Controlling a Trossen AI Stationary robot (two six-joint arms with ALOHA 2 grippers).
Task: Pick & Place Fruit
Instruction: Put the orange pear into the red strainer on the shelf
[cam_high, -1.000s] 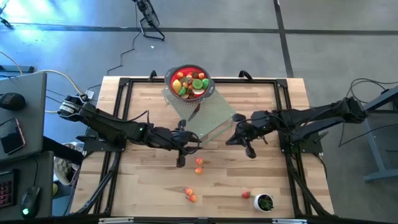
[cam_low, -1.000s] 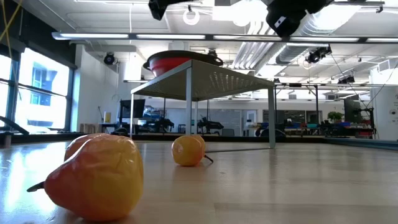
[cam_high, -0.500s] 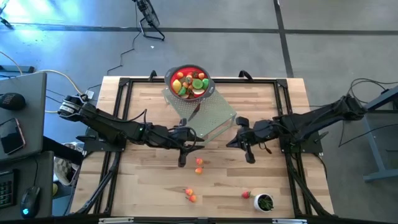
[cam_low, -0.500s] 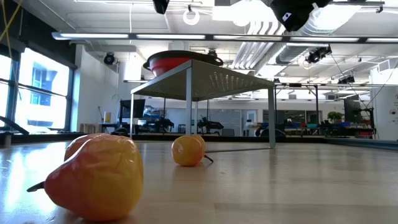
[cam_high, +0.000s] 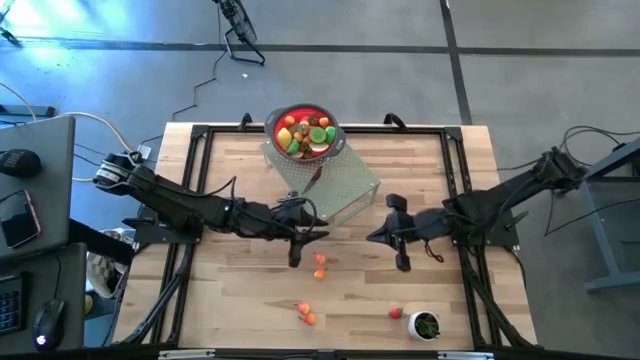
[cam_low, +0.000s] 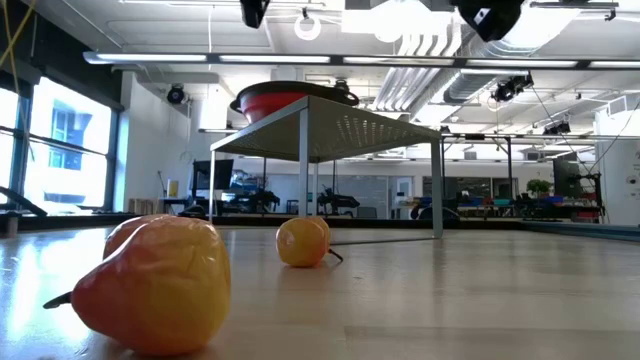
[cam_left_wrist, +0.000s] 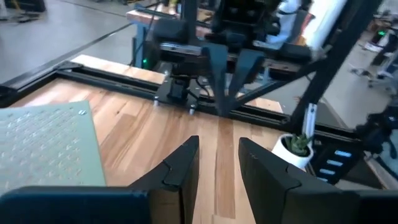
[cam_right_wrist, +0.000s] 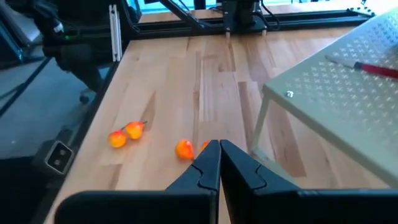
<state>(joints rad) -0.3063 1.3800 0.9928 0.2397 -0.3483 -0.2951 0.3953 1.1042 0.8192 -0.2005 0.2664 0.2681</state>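
Note:
Several small fruit pieces fill the red bowl (cam_high: 305, 131), which stands on the far end of a pale perforated platform (cam_high: 340, 190). Loose fruit rests on the wood: two orange pieces (cam_high: 320, 265), (cam_right_wrist: 183, 149) just nearward of my left gripper, two more (cam_high: 306, 313), (cam_right_wrist: 125, 134) near the front edge, and a red one (cam_high: 395, 312). My left gripper (cam_high: 315, 235), (cam_left_wrist: 217, 149) hovers open and empty above mid-table. My right gripper (cam_high: 378, 236), (cam_right_wrist: 215, 148) hovers shut and empty facing it, beside the platform's near right corner.
A knife with a red handle (cam_high: 315, 180), (cam_right_wrist: 373, 68) lies on the platform. A small white cup with green contents (cam_high: 425, 325), (cam_left_wrist: 295, 146) stands at the near right. A black frame (cam_high: 200, 135) borders the table. In the low view a pear-shaped fruit (cam_low: 150, 282) lies close.
My right gripper has moved only slightly, staying shut and high above the wood. The fruit and the bowl have not moved.

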